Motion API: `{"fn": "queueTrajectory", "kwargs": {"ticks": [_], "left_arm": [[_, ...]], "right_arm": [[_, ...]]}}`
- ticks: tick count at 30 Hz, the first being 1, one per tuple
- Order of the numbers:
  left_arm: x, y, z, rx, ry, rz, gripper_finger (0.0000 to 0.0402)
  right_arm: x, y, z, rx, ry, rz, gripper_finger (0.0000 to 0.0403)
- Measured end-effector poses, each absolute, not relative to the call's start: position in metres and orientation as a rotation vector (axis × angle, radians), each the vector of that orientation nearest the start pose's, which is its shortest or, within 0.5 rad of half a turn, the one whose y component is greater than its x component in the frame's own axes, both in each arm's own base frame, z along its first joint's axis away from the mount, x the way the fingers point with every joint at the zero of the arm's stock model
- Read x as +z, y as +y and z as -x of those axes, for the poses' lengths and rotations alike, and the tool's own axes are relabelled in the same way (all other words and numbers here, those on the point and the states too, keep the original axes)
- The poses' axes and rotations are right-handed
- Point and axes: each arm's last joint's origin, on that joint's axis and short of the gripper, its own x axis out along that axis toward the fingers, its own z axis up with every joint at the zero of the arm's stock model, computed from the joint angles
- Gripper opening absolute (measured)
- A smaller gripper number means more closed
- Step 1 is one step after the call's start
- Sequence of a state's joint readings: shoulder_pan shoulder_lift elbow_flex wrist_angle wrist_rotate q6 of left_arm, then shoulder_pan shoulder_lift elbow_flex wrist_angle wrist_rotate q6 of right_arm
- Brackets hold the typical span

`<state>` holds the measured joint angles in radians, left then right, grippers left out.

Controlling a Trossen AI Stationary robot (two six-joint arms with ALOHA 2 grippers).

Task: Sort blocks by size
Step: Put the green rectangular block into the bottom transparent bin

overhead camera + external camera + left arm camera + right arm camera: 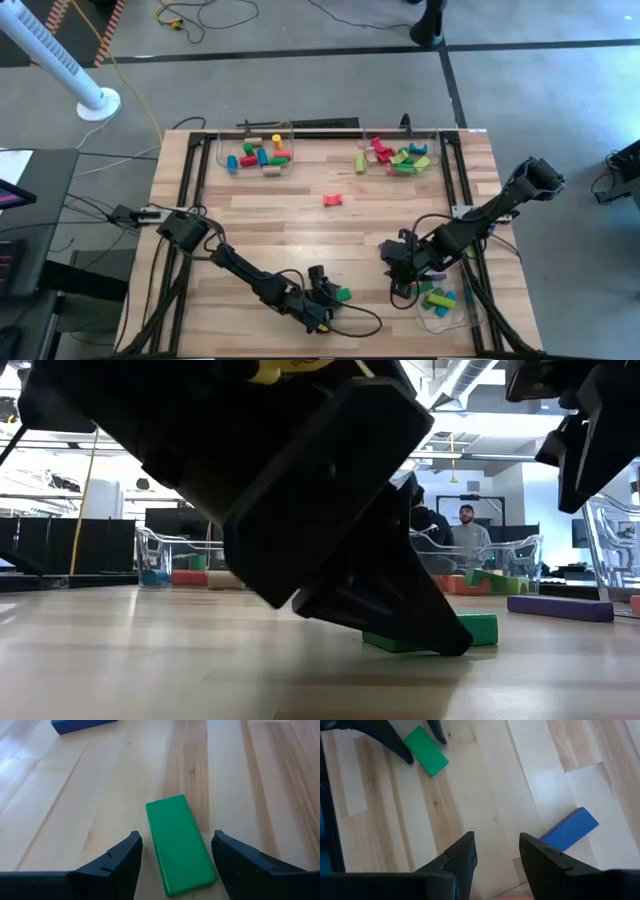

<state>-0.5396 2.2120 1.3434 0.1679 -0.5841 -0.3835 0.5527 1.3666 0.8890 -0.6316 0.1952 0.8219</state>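
Nearest the front edge of the wooden surface [300, 225]: left pincer [175, 857] low over the boards, fingers spread on either side of a green block [179, 842], apart from it, not pinching. Same green block lying flat on the boards, seen at surface level behind the dark pincer. To the right: right pincer [496, 851] above bare boards, fingers parted with nothing between them; a blue block [568, 828] lying just beside, not touched. At the front right corner, a clear tray [462, 318] with several blocks in green, blue, yellow. Mid-surface: a lone red block [333, 200] by itself, well apart from both arms. Along the far edge: two more clear trays, left tray [222, 150] and right tray [440, 150], each with a mixed heap of coloured blocks. Beyond the surface, a person [467, 532] in the room behind. No readable writing or labels anywhere.
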Motion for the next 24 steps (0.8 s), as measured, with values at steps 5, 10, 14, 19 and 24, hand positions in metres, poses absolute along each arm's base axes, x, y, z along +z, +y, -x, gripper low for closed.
{"fn": "queueTrajectory", "kwargs": {"ticks": [5, 10, 14, 19, 24], "left_arm": [[0.105, -0.216, -0.394, 0.173, 0.616, 0.003, 0.0205], [0.102, -0.211, -0.393, 0.179, 0.666, -0.05, 0.0136], [0.102, -0.211, -0.393, 0.145, 0.675, -0.135, 0.0122], [0.113, -0.205, -0.392, 0.102, 0.695, -0.246, 0.0122], [0.136, -0.185, -0.388, 0.113, 0.757, -0.346, 0.0122]], "right_arm": [[0.218, 0.132, -0.221, -0.101, 1.039, -0.32, 0.0179], [0.22, 0.13, -0.226, -0.091, 0.999, -0.29, 0.0179], [0.222, 0.129, -0.229, -0.08, 0.952, -0.235, 0.0179], [0.223, 0.128, -0.231, -0.081, 0.905, -0.134, 0.0179], [0.224, 0.132, -0.228, -0.094, 0.871, -0.039, 0.0179]]}}
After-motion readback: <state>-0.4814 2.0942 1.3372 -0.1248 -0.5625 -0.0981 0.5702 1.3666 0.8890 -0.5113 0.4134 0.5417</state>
